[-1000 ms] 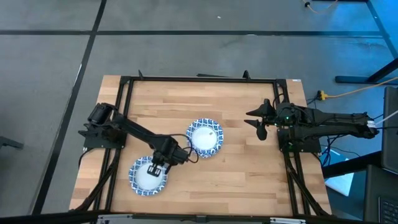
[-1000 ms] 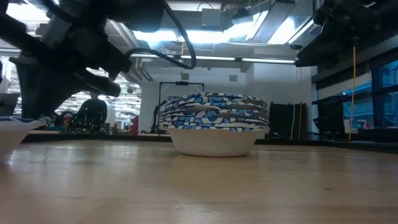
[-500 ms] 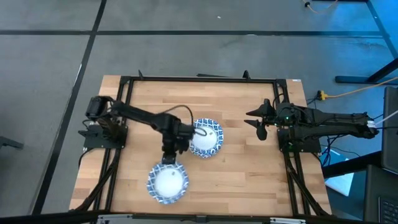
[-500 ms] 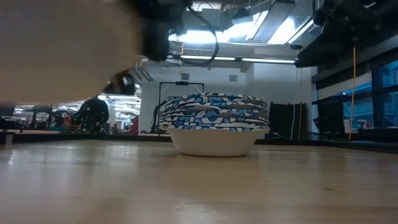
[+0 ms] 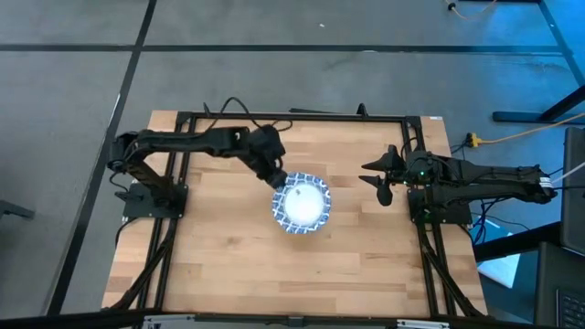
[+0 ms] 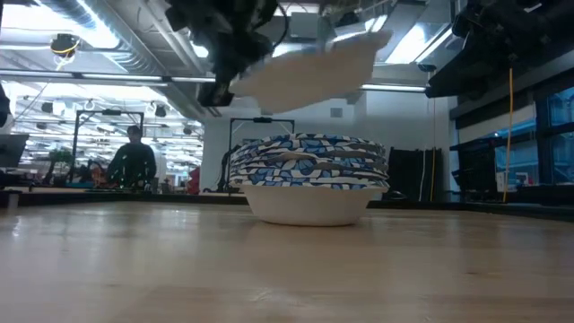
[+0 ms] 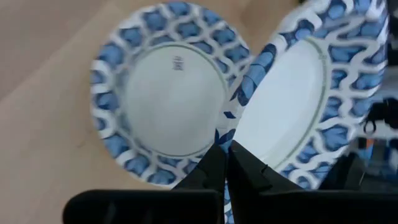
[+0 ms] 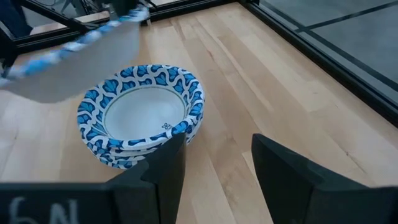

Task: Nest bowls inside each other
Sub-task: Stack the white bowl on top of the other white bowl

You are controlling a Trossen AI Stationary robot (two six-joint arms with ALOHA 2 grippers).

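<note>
Jaws pinched tight on a bowl's rim: the left gripper (image 5: 277,176) carries one bowl (image 6: 309,67) above the stack.

The held bowl hangs tilted in the air, over the stack of nested bowls (image 6: 308,178) at mid-bench, and not yet touching it. The stack sits on the wooden bench (image 5: 366,247), several patterned rims showing one inside another; exact count I cannot tell. Farther off, at the bench's right edge, the right gripper (image 5: 384,179) waits with jaws apart, holding nothing. No other loose bowl shows on the bench, so judging from that, this looks like the last one: lower it in, let go, and the nesting is done.
</note>
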